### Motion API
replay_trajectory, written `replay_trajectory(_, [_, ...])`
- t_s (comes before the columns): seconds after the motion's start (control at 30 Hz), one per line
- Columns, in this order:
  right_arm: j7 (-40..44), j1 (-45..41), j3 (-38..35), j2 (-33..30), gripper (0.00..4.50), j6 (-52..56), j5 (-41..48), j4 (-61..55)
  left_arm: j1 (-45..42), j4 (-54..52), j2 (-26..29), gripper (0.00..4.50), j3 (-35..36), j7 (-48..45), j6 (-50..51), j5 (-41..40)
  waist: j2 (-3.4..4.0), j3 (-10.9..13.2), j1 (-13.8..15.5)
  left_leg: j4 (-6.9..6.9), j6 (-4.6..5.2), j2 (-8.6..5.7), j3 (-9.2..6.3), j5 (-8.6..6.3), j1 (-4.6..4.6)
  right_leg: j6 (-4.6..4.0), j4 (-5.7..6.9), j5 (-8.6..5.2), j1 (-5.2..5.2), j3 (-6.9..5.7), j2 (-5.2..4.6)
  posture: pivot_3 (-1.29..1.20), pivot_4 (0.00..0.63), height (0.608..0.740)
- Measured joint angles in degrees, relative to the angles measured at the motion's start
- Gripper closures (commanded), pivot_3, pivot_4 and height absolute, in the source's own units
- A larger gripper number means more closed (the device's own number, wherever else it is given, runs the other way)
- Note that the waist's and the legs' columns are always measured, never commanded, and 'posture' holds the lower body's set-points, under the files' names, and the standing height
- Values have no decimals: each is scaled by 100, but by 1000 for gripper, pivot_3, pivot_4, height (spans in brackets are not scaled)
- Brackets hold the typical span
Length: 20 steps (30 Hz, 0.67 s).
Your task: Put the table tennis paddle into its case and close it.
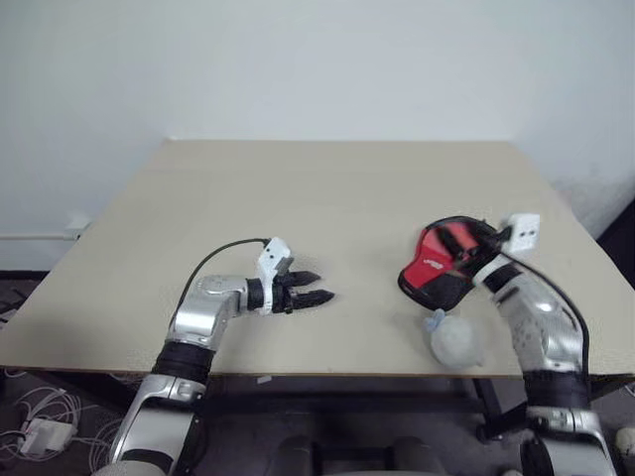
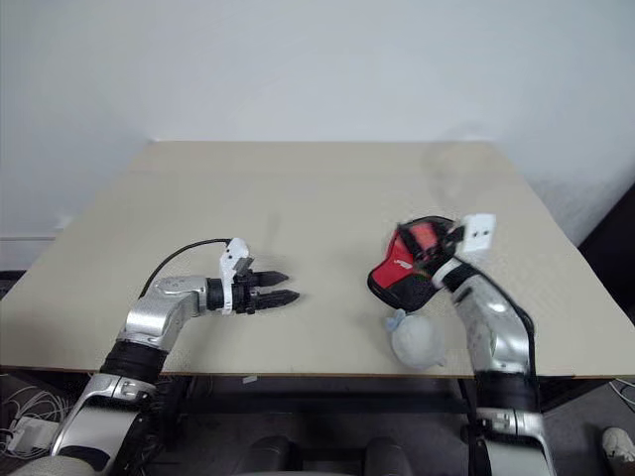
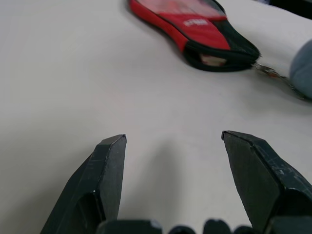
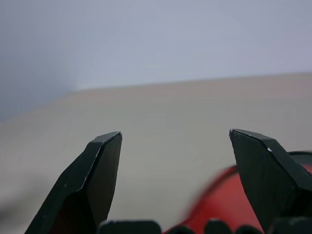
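Note:
The case (image 1: 435,268), red with a black narrow end and a small white logo, lies flat on the right side of the table (image 1: 298,188). In the left wrist view the case (image 3: 204,29) has an opening at its narrow end where a pale tan piece (image 3: 213,60) shows; the table tennis paddle is otherwise hidden. My right gripper (image 4: 175,141) hovers open just above the case's far right part, with nothing between its fingers (image 1: 474,246). Well left of the case, my left gripper (image 1: 319,286) is open and empty, low over bare table and pointing toward it.
A pale grey translucent lump (image 1: 456,340) sits at the table's front edge, just in front of the case, joined to it by a short metal pull (image 3: 265,71). My right forearm rises beside it. A pale wall stands behind the table.

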Motion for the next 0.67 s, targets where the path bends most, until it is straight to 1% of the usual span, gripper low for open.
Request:
replay_trajectory(0.03, [264, 278, 97, -125, 689, 164, 138, -244, 124, -25, 7, 1160, 119, 2, -165, -62, -3, 2, 46, 0, 0, -2, 3, 0, -1, 0, -1, 0, -1, 0, -4, 0, 0, 740])
replay_trajectory(0.1, [511, 480, 121, -214, 689, 357, 305, -443, 258, -25, 83, 1160, 244, 2, -300, -110, -9, 6, 62, 4, 0, -3, 6, 0, -3, -1, -1, 0, -3, 0, -6, 0, 0, 740])
replay_trajectory(0.27, [1187, 926, -12, -640, 689, 871, 1162, -1484, 322, 82, 334, 1160, 282, -21, -537, -118, -21, 9, 67, 1, -2, -2, 3, -1, -2, -1, -4, -1, -3, -5, -4, 0, 0, 740])
replay_trajectory(0.37, [1473, 1147, -135, -833, 689, 1007, 1481, -1863, 336, 341, 442, 1160, 287, -52, -691, -83, -28, 12, 61, 2, -2, 0, 4, -1, -1, -1, -3, -1, -4, -5, -2, 0, 0, 740])
replay_trajectory(0.5, [1622, 1259, -146, -926, 689, 1092, 1625, -2047, 373, 568, 526, 1160, 295, -25, -744, -35, -44, 15, 59, 2, -2, 1, 4, -1, -1, -2, -4, -2, -4, -6, -2, 0, 0, 740])
replay_trajectory(0.67, [1498, 1120, 45, -731, 689, 1095, 1588, -2069, 500, 590, 579, 1160, 300, -19, -746, -31, -50, 17, 65, 2, -3, 2, 4, -1, -1, -2, -4, -2, -5, -6, -2, 0, 0, 740])
